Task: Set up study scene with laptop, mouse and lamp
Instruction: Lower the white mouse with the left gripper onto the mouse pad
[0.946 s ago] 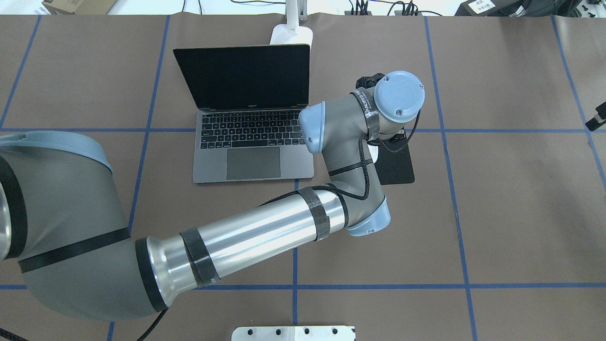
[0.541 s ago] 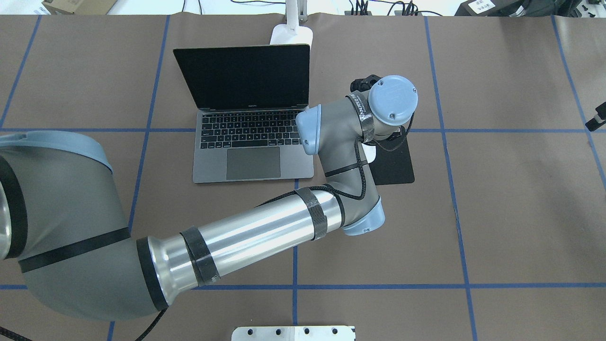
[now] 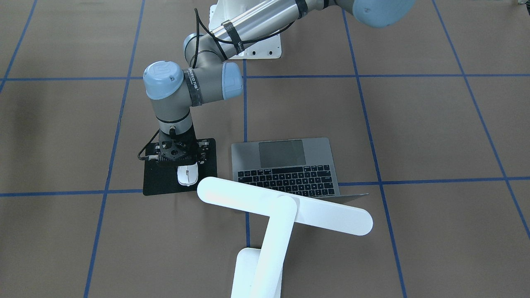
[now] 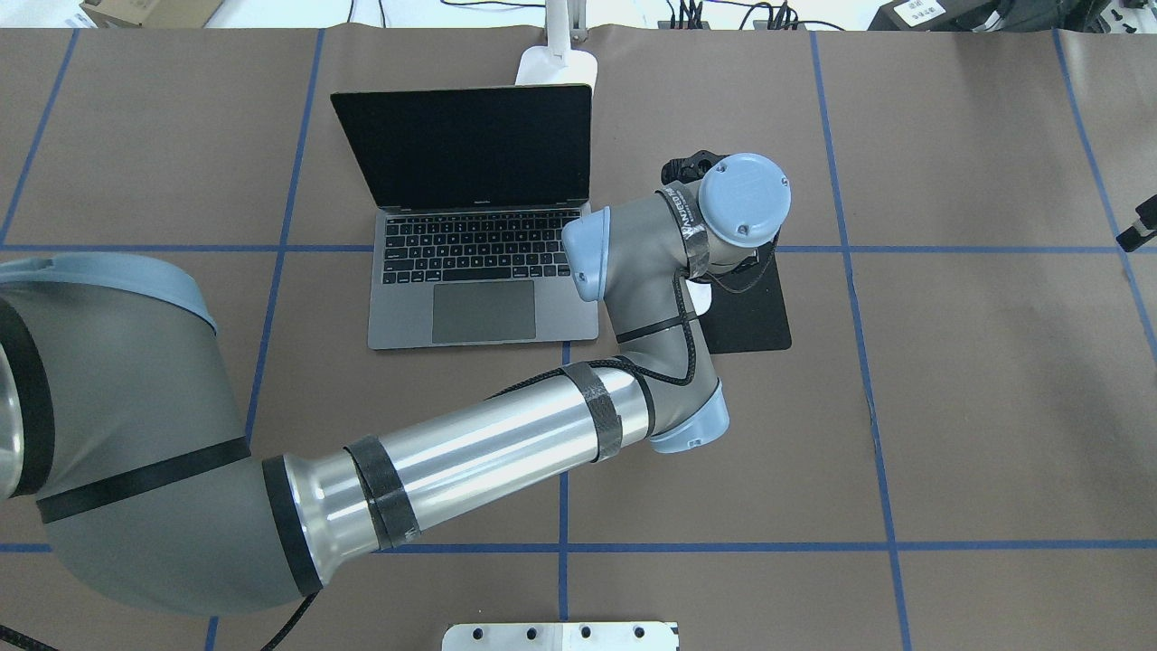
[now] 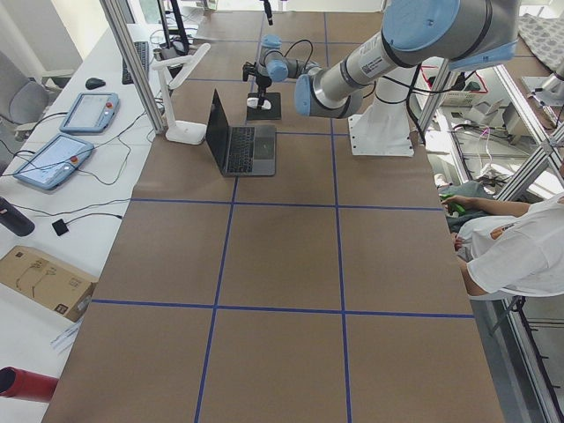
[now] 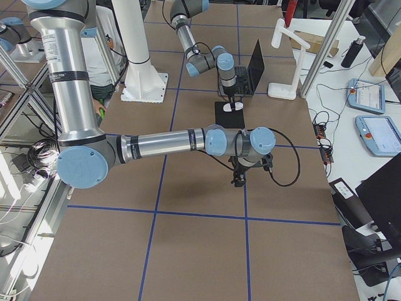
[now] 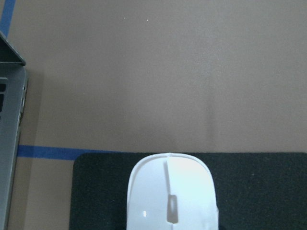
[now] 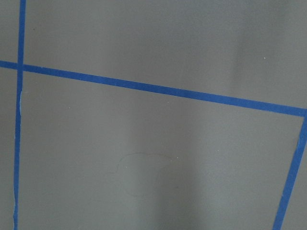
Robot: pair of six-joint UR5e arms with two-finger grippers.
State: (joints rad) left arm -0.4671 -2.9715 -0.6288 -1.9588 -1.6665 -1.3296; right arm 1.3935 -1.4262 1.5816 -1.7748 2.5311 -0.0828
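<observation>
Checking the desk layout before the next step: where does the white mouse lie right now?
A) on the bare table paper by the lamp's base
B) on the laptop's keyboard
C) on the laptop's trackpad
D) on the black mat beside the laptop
D: the front-facing view shows the mouse lying on the black mat, set apart from the laptop.

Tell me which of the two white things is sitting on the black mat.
The mouse, the small low oval, lies on the black mat beside the laptop. The lamp, tall with a bar head, stands off the mat on the table.
</observation>
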